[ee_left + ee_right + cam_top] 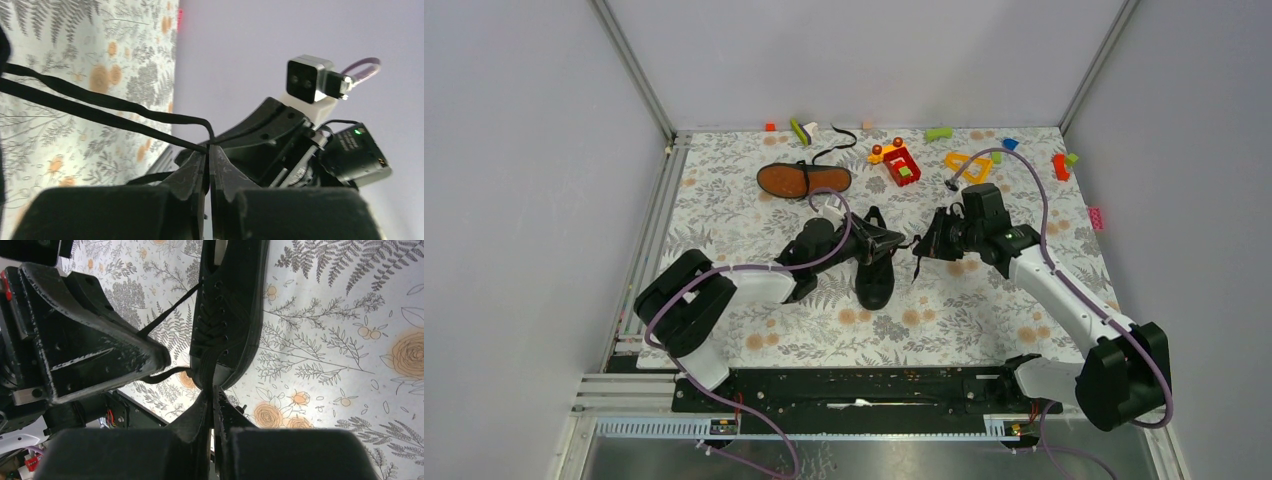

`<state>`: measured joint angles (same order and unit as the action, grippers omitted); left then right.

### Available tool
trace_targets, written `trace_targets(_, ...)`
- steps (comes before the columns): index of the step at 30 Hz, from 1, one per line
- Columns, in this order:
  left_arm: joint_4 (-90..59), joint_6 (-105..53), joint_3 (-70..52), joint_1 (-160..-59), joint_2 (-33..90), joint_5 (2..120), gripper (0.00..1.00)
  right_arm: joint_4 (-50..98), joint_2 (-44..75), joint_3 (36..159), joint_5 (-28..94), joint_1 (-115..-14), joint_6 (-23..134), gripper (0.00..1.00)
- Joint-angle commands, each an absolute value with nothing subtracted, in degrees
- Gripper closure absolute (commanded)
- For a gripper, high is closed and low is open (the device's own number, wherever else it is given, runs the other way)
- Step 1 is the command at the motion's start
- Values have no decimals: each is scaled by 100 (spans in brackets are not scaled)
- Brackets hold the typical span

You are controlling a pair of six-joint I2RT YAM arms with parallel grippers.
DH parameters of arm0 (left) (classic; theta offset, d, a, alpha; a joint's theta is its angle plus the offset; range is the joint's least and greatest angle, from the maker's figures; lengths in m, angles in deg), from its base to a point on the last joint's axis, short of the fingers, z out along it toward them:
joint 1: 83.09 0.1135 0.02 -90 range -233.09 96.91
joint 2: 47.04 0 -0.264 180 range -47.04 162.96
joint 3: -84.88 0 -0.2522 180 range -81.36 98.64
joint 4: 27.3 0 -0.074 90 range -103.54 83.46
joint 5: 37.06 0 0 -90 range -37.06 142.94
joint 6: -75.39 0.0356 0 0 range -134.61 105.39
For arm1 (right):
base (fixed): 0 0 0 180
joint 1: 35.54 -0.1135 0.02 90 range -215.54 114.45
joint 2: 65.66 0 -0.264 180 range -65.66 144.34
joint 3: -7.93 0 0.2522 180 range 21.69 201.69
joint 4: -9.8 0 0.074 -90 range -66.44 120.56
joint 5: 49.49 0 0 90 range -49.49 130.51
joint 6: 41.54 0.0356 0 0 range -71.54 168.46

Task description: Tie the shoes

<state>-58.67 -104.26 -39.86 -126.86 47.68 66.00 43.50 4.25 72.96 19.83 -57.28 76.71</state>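
Observation:
One black sneaker [874, 268] stands upright mid-mat and also shows in the right wrist view [227, 315]. The other sneaker [804, 180] lies upside down behind it, showing its orange-brown sole. My left gripper [896, 240] is over the upright shoe. In its wrist view it is shut [209, 148] on a thin black lace [100, 102] that runs taut off to the left. My right gripper [924, 246] faces it closely. It is shut [213, 390] in the air right of the shoe on another lace [165, 374], and a lace end hangs below it [916, 266].
Small toy blocks lie along the mat's far edge: a red-yellow toy [899, 160], a yellow triangle [967, 165], a green block [938, 133] and a red block [1060, 167]. Grey walls enclose three sides. A metal rail [649, 270] runs along the left.

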Motion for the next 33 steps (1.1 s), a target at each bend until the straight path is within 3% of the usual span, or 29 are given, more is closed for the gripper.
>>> trace_targets(1, -6872, -11031, -4057, -12677, 4701, 6636, 91, 4228, 553, 7676, 1740, -5664, 7718, 96)
trace_targets(10, -8060, -11705, -4153, -12694, 5305, 6230, 89, 4236, 624, 7737, 1784, -5597, 7729, 97)
trace_targets(16, -7775, -11460, -4289, -12799, 5272, 6173, 77, 4234, 597, 7700, 1786, -5550, 7711, 97)
trace_targets(19, -7070, -10989, -4440, -12783, 4996, 6218, 71, 4239, 576, 7684, 1733, -5543, 7666, 97)
trace_targets(24, -5458, -9805, -4633, -12770, 4370, 5957, 72, 4238, 482, 7658, 1645, -5542, 7612, 97)
trace_targets(30, -3902, -8531, -4173, -12762, 4042, 5804, 75, 4318, 453, 7580, 1295, -5550, 7607, 97)
trace_targets(33, -2840, -7686, -3747, -12758, 3797, 5618, 69, 4431, 425, 7534, 1461, -5550, 7501, 95)
